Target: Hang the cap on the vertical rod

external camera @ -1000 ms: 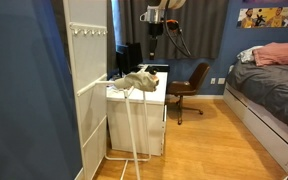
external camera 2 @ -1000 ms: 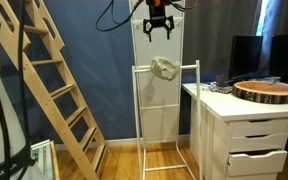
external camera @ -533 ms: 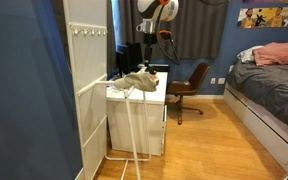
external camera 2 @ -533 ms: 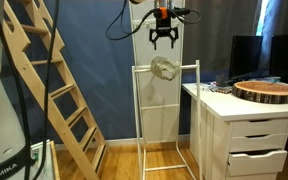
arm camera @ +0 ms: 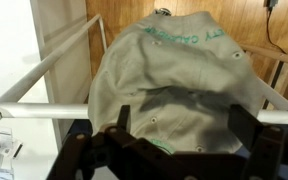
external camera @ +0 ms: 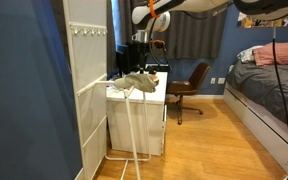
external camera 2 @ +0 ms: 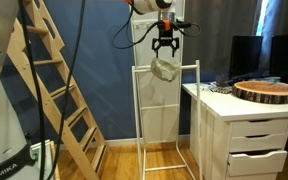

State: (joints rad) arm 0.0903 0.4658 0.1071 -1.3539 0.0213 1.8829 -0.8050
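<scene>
A beige-grey cap (external camera 2: 164,70) with green lettering lies draped over the top rail of a white metal rack (external camera 2: 136,110). It also shows in an exterior view (external camera: 137,80) and fills the wrist view (arm camera: 174,70). The rack's upright rods (external camera 2: 197,105) stand at both ends of the rail (arm camera: 44,110). My gripper (external camera 2: 164,48) hangs open just above the cap, with a finger on either side of its crown in the wrist view (arm camera: 182,128). It holds nothing. It also shows in an exterior view (external camera: 142,45).
A white desk with drawers (external camera 2: 246,130) stands beside the rack, with a round wooden board (external camera 2: 267,91) and a monitor (external camera 2: 246,55) on it. A wooden ladder (external camera 2: 54,90) leans against the blue wall. An office chair (external camera: 189,88) and a bed (external camera: 269,95) stand further off.
My gripper has come down from high above the rack to just over the cap, still open. The cap has not moved.
</scene>
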